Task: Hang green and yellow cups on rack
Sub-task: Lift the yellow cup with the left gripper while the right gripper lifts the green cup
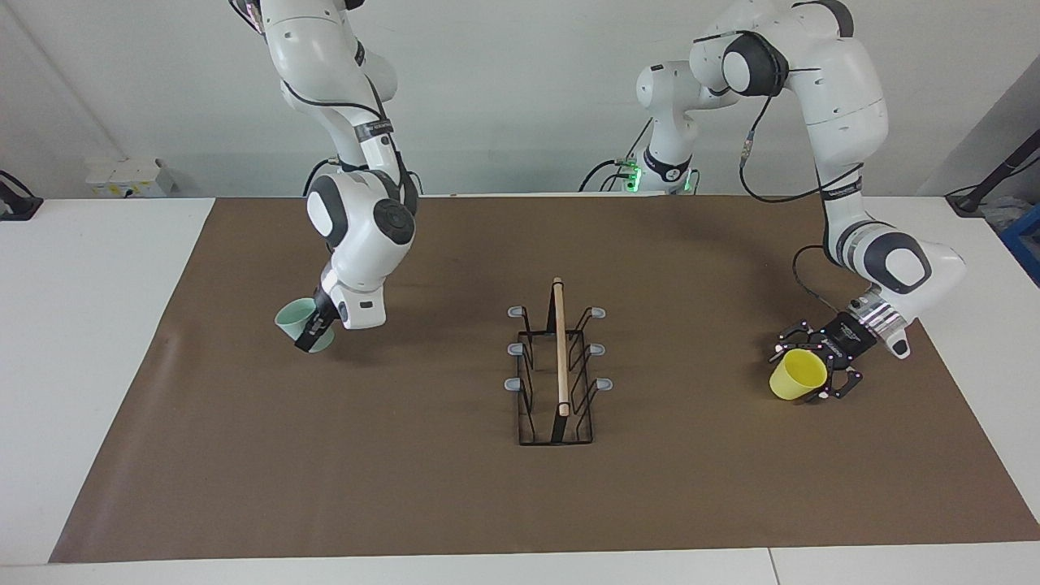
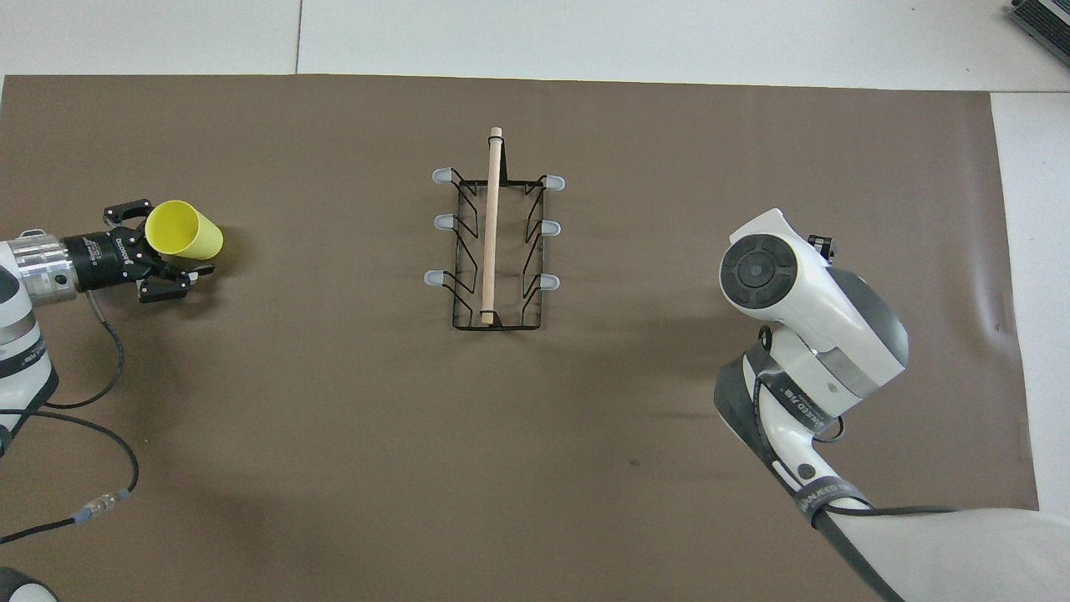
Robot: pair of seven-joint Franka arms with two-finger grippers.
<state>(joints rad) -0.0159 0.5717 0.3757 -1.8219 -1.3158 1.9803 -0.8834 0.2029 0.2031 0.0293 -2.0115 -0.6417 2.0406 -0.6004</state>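
Getting both cups: we judge this the step in hand, a firm hold on each before anything goes to the rack.
Mat: we work over a brown mat [image 1: 244, 455] that covers most of the white table [image 1: 89, 325]; both grippers are down close to it.
Rack [image 1: 557, 382]: it stands mid-mat, well apart from both grippers and between them. None of its six grey-capped prongs carries a cup, so we judge all the hanging is yet to do.
Left gripper [image 1: 822, 375]: low at its own arm's end of the mat, slanting down. Its black fingers [image 2: 171, 281] sit around the yellow cup, but they are still open.
Yellow cup [image 1: 798, 375]: it is upright between that gripper's fingers, mouth up, at or just off the mat.
Right gripper [image 1: 315, 333]: pointing down at its own end of the mat; in the overhead view its arm hides it. One dark finger crosses the green cup's wall, but we cannot tell whether the fingers have closed.
Green cup [image 1: 297, 322]: touching that gripper; we cannot tell whether it rests on the mat.
Doing it well: we should close the left grip and confirm the right one before lifting, raise both cups straight up, then turn each cup mouth-down over a prong, one arm at a time.
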